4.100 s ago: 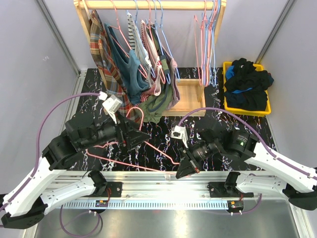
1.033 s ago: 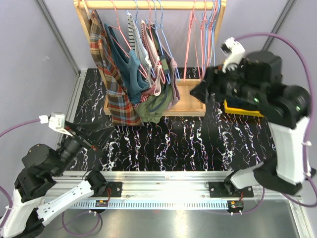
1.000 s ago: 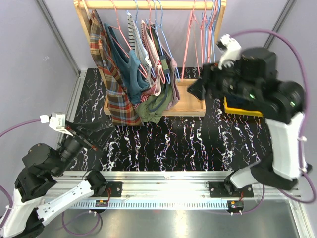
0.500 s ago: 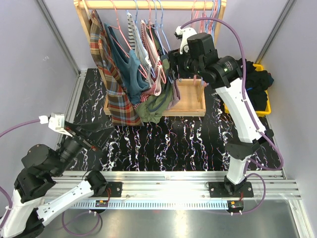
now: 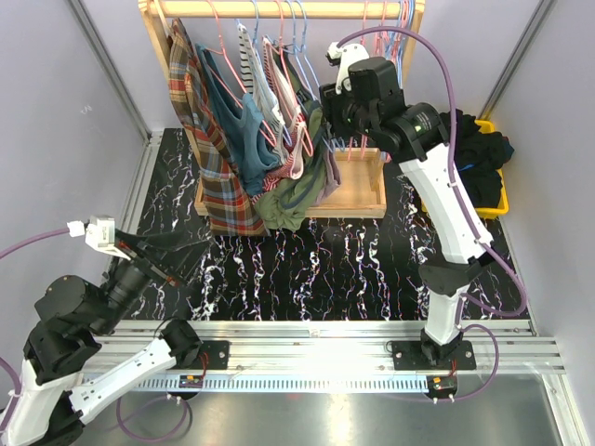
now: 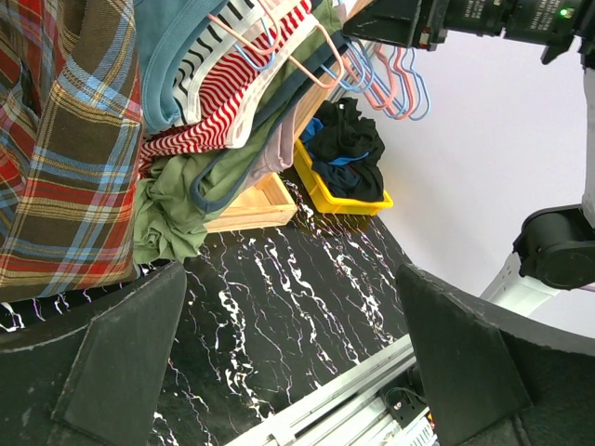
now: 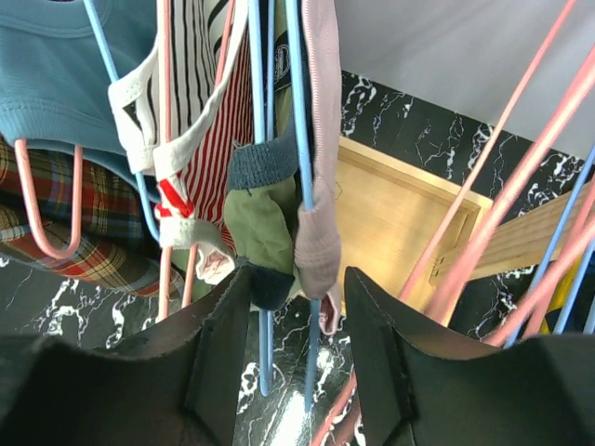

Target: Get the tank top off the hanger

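Now right gripper, jaws partly apart and narrower than a second ago, straddles the pink tank top strap and its blue hanger, both hanging on the rail. It has swung left to the clothes. Meanwhile left gripper stays wide, empty.

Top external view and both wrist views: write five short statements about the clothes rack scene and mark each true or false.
1. The right gripper is up among the hanging garments. True.
2. The yellow bin is empty. False: it holds dark clothes.
3. The left gripper is open and holds nothing. True.
4. Every hanger on the rail carries clothing. False: the pink and blue hangers at its right end hang bare.
5. The plaid shirt hangs at the rail's right end. False: it is at the left end.
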{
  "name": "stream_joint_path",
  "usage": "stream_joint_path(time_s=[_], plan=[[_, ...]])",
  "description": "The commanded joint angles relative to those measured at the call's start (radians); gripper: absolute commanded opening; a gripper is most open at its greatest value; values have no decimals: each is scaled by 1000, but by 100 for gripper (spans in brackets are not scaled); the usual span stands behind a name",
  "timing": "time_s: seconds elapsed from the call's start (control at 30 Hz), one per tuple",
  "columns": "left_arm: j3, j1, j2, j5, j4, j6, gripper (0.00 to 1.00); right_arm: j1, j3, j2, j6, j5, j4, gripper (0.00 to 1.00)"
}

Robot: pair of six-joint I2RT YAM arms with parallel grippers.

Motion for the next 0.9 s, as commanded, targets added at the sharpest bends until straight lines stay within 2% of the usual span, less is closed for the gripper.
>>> stream_joint_path(time_s=[0.0, 0.17, 0.47, 0.57, 0.7, 0.87], plan=[[-3, 0, -20, -7, 16, -2, 99, 9, 43, 11, -15, 29, 55, 52], [-7, 0, -33, -13, 4, -7, 99, 7, -75, -78, -2, -21, 155, 54], [-16, 0, -43, -4, 2, -18, 99, 4, -109, -132, 1, -34, 195, 56], [-16, 0, -51, -5, -2, -22, 99, -5, -80, -98, 8, -32, 160, 56], [-12, 0, -65, -11, -14, -24, 99, -11, 48, 3, 8, -23, 77, 55], [-12, 0, -77, -17, -25, -27, 99, -16, 62, 43, 5, 26, 62, 53]])
